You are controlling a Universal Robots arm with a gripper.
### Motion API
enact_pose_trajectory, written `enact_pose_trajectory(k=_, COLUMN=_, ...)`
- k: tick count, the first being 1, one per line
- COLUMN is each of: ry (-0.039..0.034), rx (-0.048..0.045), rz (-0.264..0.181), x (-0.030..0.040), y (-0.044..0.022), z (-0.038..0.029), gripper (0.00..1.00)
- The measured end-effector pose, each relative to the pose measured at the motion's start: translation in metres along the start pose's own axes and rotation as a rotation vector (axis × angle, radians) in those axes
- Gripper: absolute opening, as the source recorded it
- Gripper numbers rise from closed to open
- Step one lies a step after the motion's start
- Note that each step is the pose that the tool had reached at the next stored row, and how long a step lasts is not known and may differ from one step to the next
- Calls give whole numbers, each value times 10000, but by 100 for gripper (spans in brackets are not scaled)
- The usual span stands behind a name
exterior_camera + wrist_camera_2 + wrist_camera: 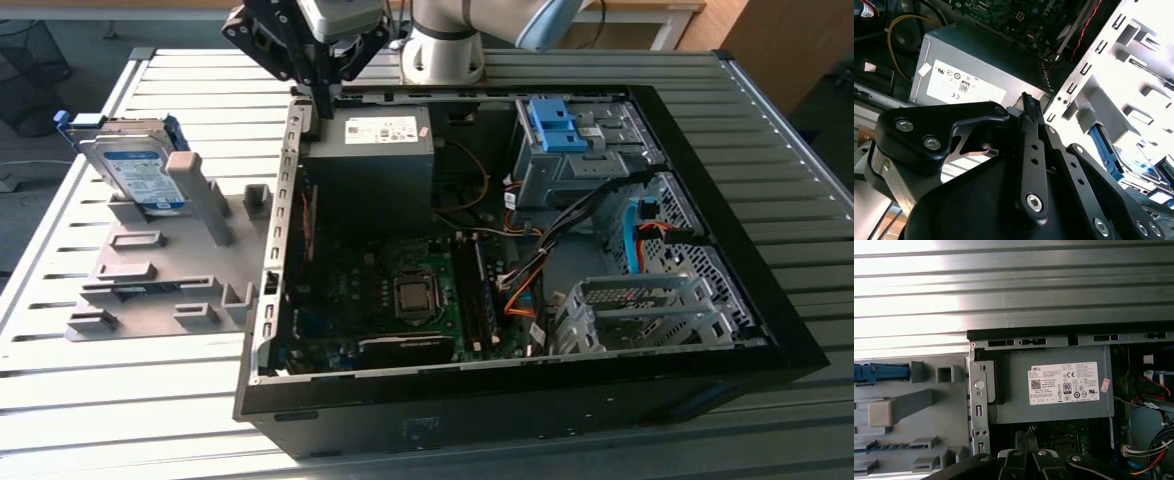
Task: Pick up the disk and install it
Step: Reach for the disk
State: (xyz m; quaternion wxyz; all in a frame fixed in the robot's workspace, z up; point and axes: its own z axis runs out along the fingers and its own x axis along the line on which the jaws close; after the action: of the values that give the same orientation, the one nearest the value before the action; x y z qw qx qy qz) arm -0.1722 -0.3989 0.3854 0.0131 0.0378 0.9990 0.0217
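The exterior view takes in the whole layout: an open computer case lies on the slatted metal bench, and a grey holder sits just beside it on the exterior view's left. The disk stands on edge at the far end of that holder, outside the case and apart from the pincer. It is a flat silver drive with a blue-and-white label turned toward the camera and a blue plastic frame along its edges. The pincer hangs over the case's far corner, next to the grey power supply with its white sticker.

The first wrist view looks straight down on that sticker and the case rim. Here the disk is a narrow blue strip seen edge-on at the holder.

The second wrist view gives the pincer up close. Its two black fingers lie together — closed, with nothing held between them. Past the perforated case wall, a slice of the disk's blue and silver shows among the holder's grey posts.
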Motion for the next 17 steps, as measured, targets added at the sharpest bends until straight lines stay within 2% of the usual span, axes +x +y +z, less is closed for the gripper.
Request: enact_pose_trajectory(k=17, ry=-1, rx=0, rz=1, x=38, y=-3, z=12, gripper=11)
